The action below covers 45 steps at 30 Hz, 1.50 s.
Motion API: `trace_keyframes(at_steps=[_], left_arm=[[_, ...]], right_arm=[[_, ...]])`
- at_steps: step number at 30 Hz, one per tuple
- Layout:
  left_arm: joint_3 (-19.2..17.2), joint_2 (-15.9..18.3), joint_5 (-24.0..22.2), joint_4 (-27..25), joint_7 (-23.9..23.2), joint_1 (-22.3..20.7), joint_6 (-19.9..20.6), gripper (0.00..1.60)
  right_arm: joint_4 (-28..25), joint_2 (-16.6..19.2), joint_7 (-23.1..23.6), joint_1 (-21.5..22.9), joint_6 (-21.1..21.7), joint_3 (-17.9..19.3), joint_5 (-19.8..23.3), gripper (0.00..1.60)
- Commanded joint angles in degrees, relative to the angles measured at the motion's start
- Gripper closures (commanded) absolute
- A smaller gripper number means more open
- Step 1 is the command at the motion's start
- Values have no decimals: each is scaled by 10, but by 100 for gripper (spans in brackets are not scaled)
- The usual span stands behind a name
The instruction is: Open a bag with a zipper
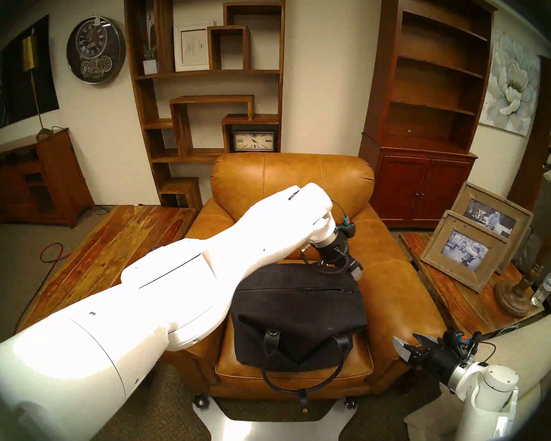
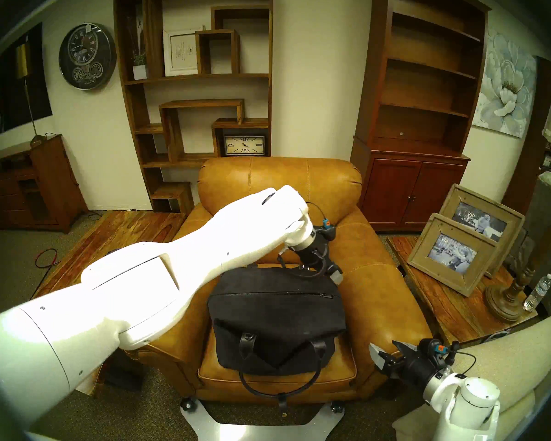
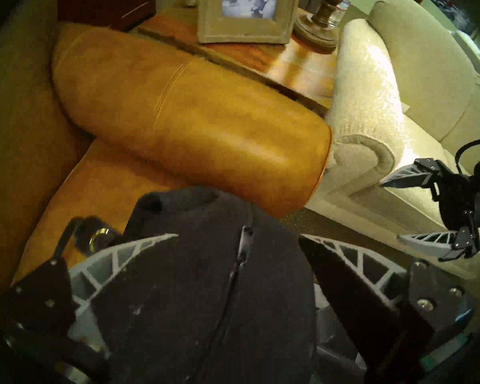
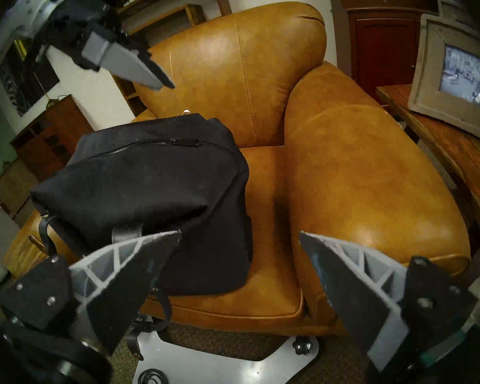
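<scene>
The left gripper has its fingers spread wide and empty, straddling the right end of the black bag just above the zipper, whose pull tab sits at that same end. It should come down squarely over the tab and pinch only the tab, not the cloth. The bag sits on the seat of the tan armchair, and the right gripper, also wide open and empty, could steady the bag's near end against the pull.
</scene>
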Motion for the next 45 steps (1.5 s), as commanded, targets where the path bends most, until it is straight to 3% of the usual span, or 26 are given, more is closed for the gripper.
trace_keyframes(at_steps=[1, 6, 17, 24, 28, 33, 45], left_arm=[[-20, 61, -4, 24, -9, 15, 3, 1], [-32, 110, -12, 32, -19, 29, 0, 0], [-71, 167, -38, 31, -49, 41, -26, 0], [-104, 206, -61, 6, -81, 38, -55, 0], [-120, 226, -72, -6, -99, 42, -67, 9], [-139, 263, -88, -20, -127, 64, -85, 0], [-163, 320, -107, -54, -177, 101, -122, 0]], right_arm=[[2, 11, 3, 51, 6, -13, 14, 0], [16, 16, 5, 76, 13, -26, 18, 0], [51, 23, 8, 122, 35, -53, 21, 0], [84, 28, 8, 148, 51, -68, 20, 0], [100, 31, 8, 162, 58, -75, 20, 0], [126, 36, 9, 186, 69, -84, 19, 0], [167, 45, 10, 232, 90, -94, 23, 0]])
